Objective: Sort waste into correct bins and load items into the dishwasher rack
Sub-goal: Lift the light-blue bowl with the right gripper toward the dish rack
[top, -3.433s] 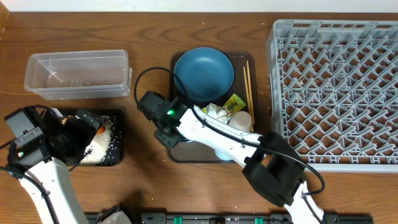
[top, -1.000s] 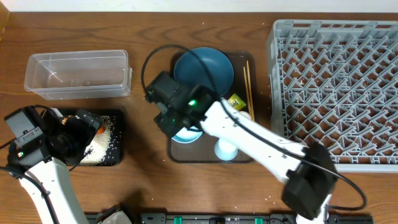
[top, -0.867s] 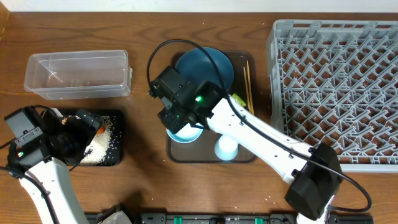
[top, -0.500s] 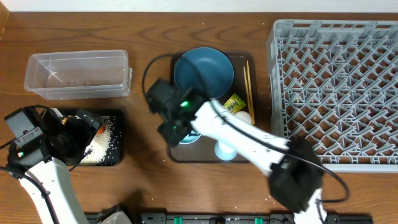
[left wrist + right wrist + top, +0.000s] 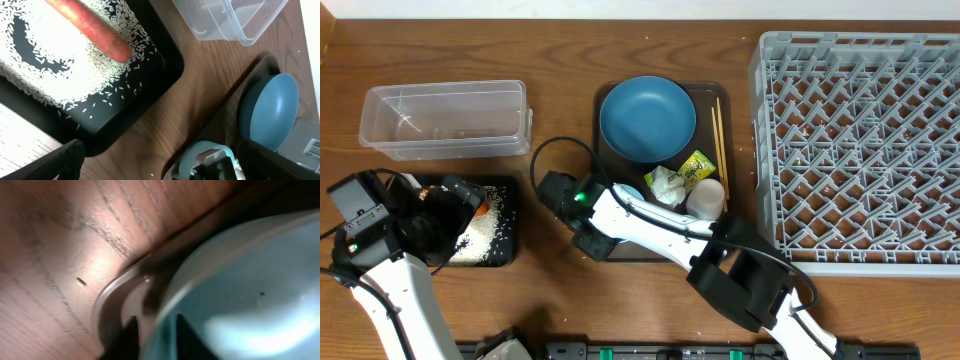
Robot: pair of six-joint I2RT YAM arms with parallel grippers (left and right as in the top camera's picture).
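Right jaws pinch pale blue bowl; carrot, rice in black tray.

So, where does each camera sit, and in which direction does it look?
Overhead: fixed above the table, looking straight down; the left arm and right arm both show.
Left wrist: on the left arm, looking down at the carrot and rice in the black tray; its own fingers darken the lower corners.
Right wrist: very close to the bowl rim; its own fingers show at the bottom edge.
Shared: overhead and left wrist both see the blue bowl and clear tub.
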